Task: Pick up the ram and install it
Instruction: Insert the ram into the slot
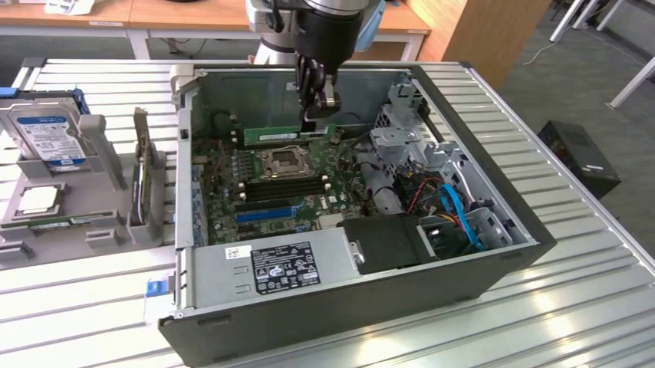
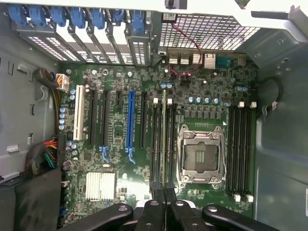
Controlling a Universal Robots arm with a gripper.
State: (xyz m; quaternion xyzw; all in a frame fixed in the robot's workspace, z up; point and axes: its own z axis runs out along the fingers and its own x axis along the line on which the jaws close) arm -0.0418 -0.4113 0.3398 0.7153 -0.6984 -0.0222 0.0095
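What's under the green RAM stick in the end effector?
Wrist view: the thin green RAM stick stands edge-on over the long black memory slots beside the silver CPU socket. The slot directly beneath it is covered.

I count one gripper [image 1: 312, 115], two green rams [image 1: 287, 134], and one open computer case [image 1: 358, 314] with one motherboard [image 2: 118, 139] inside. On the board I make out one CPU socket [image 2: 201, 156], one blue expansion slot [image 2: 130, 120], one white slot [image 2: 78, 118] and two banks of black memory slots [image 2: 239, 149]. The case also has one power supply [image 1: 276, 268], and one hard drive [image 1: 46, 138] stands outside it.
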